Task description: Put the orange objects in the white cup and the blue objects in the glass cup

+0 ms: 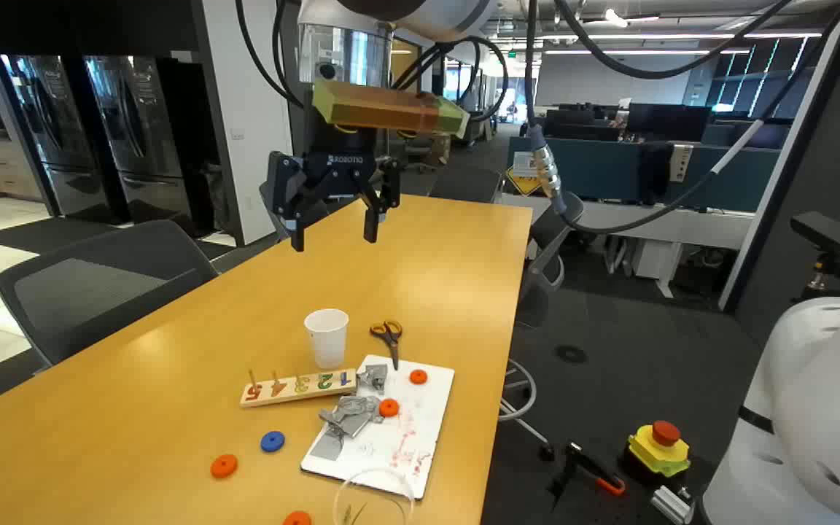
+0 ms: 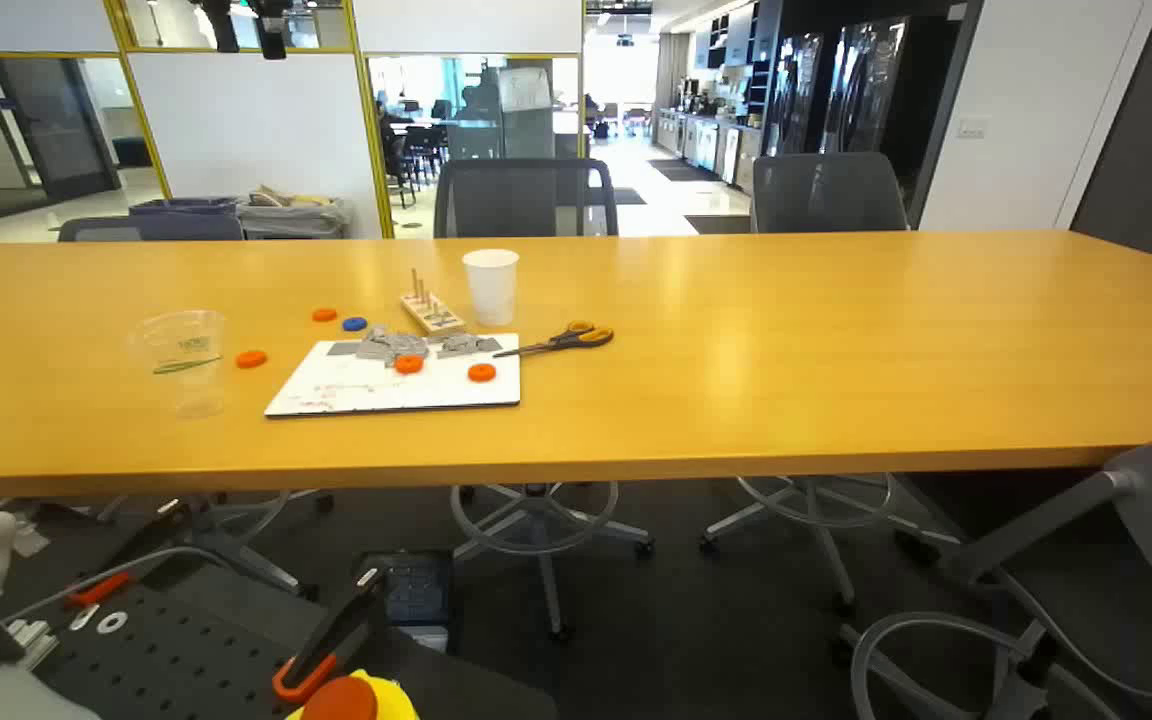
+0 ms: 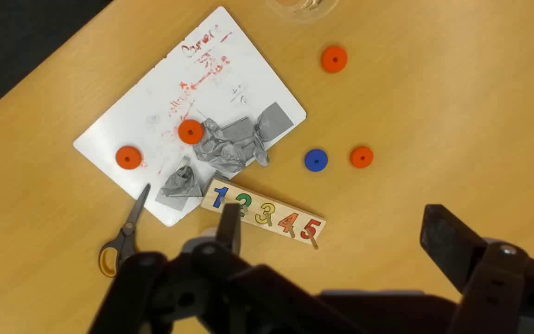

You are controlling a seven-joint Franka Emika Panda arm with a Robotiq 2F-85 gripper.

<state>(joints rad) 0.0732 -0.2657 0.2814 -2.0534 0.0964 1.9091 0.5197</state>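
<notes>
Wrist view — claw [image 3: 332, 222] agape — scissors [image 3: 128, 228] overlap the whiteboard [image 3: 123, 120] and grey scraps [image 3: 223, 150] crowd an orange disc [image 3: 190, 131].

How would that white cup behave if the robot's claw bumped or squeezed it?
The white cup would probably tip if bumped, being tall and narrower toward its base. It looks thin-walled, so it is likely light, and a firm squeeze from the gripper could well dent it. Whether it holds anything is hidden.
</notes>
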